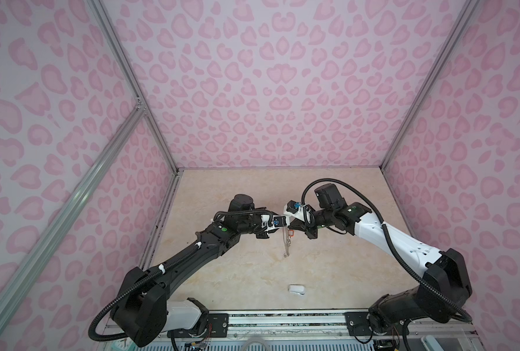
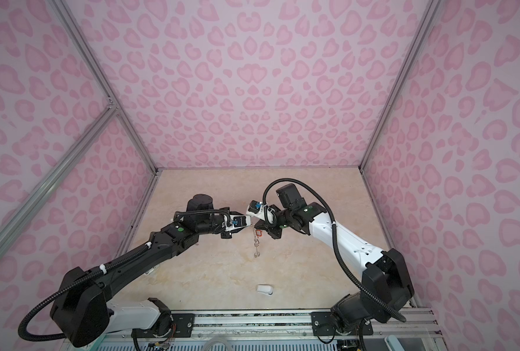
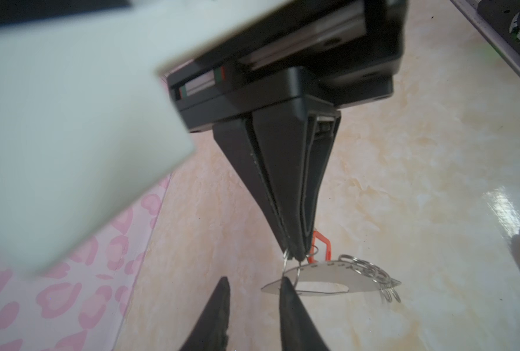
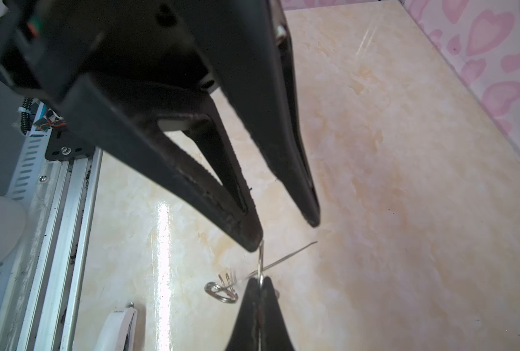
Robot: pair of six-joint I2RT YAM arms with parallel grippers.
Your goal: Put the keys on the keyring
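Black left gripper point(image 4: 283, 234): parted, one tip touching wire ring point(image 4: 261, 261). Black right gripper point(image 3: 295, 257): pinched on that ring. Flat grey oval-holed keyring plate point(image 3: 322, 275): dangling aloft, well beyond small white rounded object point(image 1: 296, 289). Orange-red plastic key tag point(image 3: 327, 250): same spot. Likely light, stiff, slippery; best taken by plate edge.

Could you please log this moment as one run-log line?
right pincer: shut on keyring, plate hanging | left pincer: open at its ring | orange tag: by right pincer
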